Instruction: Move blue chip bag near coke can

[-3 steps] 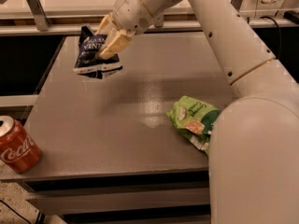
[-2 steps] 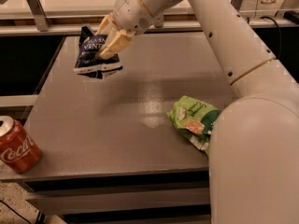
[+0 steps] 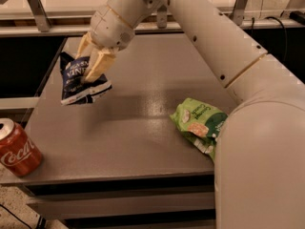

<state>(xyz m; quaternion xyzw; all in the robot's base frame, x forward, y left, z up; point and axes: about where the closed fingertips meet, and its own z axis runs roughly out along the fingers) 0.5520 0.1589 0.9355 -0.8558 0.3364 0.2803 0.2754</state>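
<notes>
The blue chip bag (image 3: 80, 81) is dark navy with white lettering and a white bottom edge. It hangs in the air over the left part of the grey table (image 3: 138, 128). My gripper (image 3: 91, 65) is shut on the bag's top, its tan fingers (image 3: 101, 65) pinching the foil. The coke can (image 3: 17, 149) is red with white script and a silver top. It stands upright at the table's front left corner, below and to the left of the bag, well apart from it.
A green snack bag (image 3: 199, 122) with cracker pictures lies on the table's right side, next to my white arm (image 3: 224, 46). A metal rail (image 3: 38, 27) runs behind the table. The table's front edge is near the can.
The gripper has carried the blue bag down and toward the front left, closer to the coke can. The can and the green bag have not moved.
</notes>
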